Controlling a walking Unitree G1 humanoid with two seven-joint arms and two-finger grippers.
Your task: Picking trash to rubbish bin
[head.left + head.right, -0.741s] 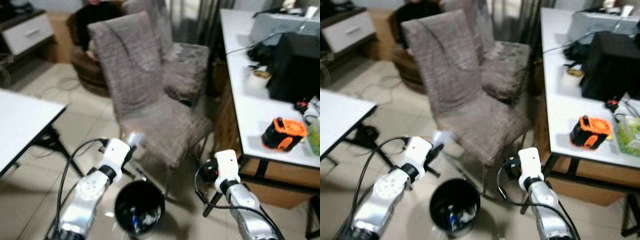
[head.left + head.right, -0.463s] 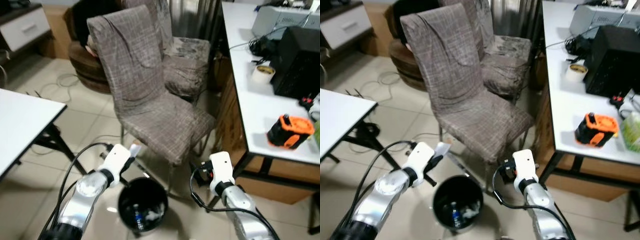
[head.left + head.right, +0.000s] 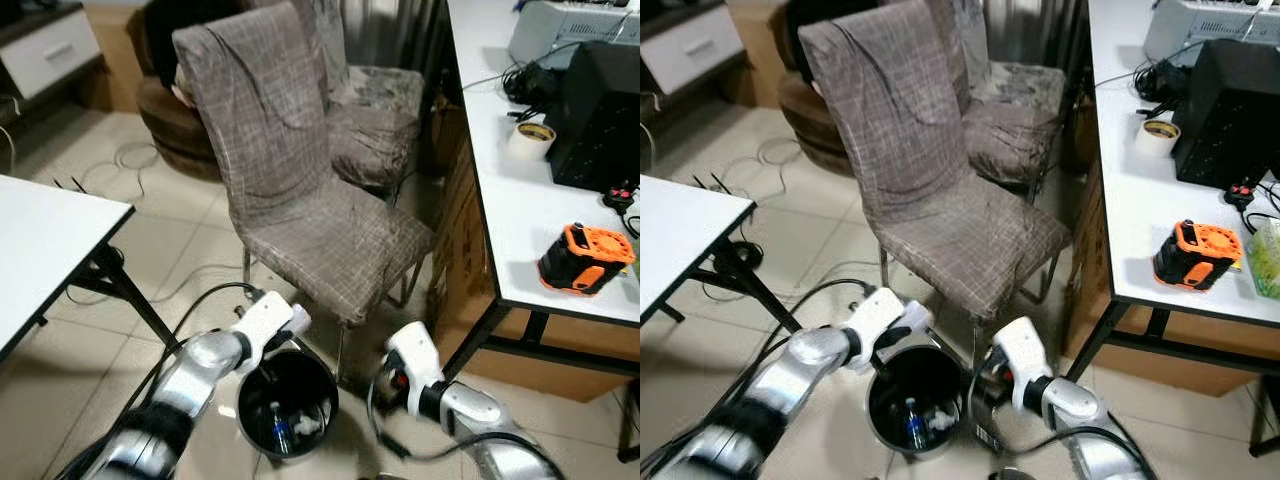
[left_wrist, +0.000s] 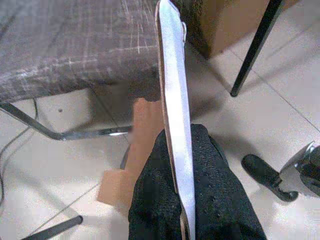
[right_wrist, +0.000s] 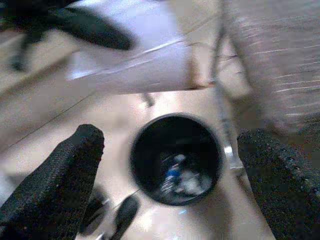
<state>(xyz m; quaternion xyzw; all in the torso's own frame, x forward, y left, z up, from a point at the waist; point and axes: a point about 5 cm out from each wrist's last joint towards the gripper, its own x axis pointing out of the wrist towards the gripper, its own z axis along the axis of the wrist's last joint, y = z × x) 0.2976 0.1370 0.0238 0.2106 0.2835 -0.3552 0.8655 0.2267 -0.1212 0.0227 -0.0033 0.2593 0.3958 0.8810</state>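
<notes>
A round black rubbish bin (image 3: 287,405) stands on the tiled floor in front of the chair, with a bottle and crumpled white scraps inside. My left gripper (image 3: 284,331) hangs over the bin's far-left rim, shut on a flat white piece of trash (image 3: 298,317). The left wrist view shows that piece (image 4: 175,100) edge-on, pinched between the black fingers (image 4: 210,190). My right gripper (image 5: 170,137) is low at the bin's right side and open; in its wrist view the bin (image 5: 176,157) sits between the spread fingers (image 5: 60,175).
A grey fabric-covered chair (image 3: 300,200) stands right behind the bin, its metal legs close to the rim. A white table (image 3: 500,230) on the right carries an orange tool (image 3: 585,258) and a tape roll (image 3: 528,140). Another white table (image 3: 40,250) is at left. Cables trail across the floor.
The camera has tilted and shifted. My left gripper has carried the white piece closer, to above the bin's rim. My right arm has dropped lower beside the bin.
</notes>
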